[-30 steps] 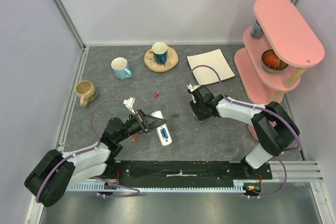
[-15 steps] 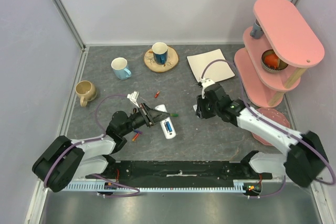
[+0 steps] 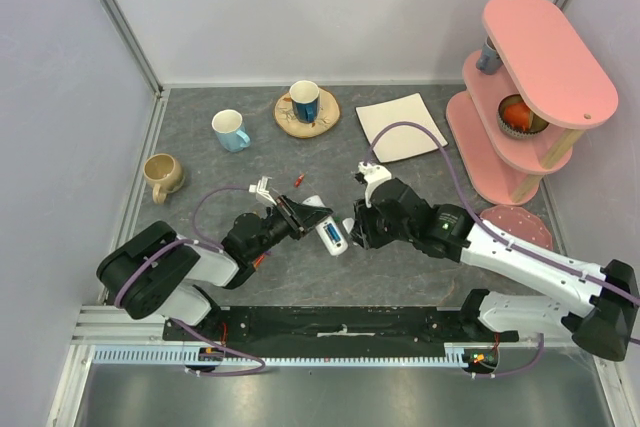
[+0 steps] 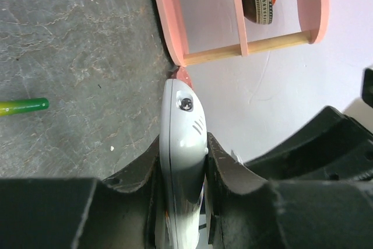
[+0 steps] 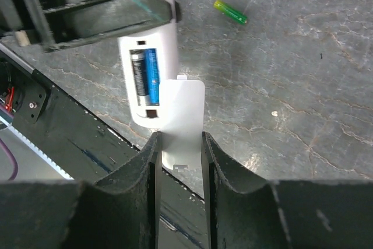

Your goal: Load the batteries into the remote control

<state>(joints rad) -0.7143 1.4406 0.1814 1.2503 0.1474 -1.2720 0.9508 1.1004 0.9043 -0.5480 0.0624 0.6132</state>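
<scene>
My left gripper point(image 3: 303, 215) is shut on the white remote control point(image 3: 328, 234) and holds it off the table, clamped edge-on in the left wrist view point(image 4: 182, 106). Its battery bay is open, with a blue-purple battery point(image 5: 151, 77) inside. My right gripper point(image 3: 356, 229) is shut on a flat white battery cover point(image 5: 182, 100), whose edge is still just short of the remote point(image 5: 152, 39). A green battery point(image 5: 230, 11) lies loose on the table, also in the left wrist view point(image 4: 23, 106). A red-orange battery point(image 3: 298, 181) lies further back. Another point(image 3: 258, 261) shows under my left arm.
A light blue mug point(image 3: 230, 130), a tan mug point(image 3: 162, 175) and a blue mug on a wooden coaster point(image 3: 304, 100) stand at the back. A square white plate point(image 3: 401, 126) lies back right. A pink shelf point(image 3: 530, 87) stands at the right.
My left gripper has carried the remote rightward. My right arm has swung left and brought its gripper up to the remote's open end.
</scene>
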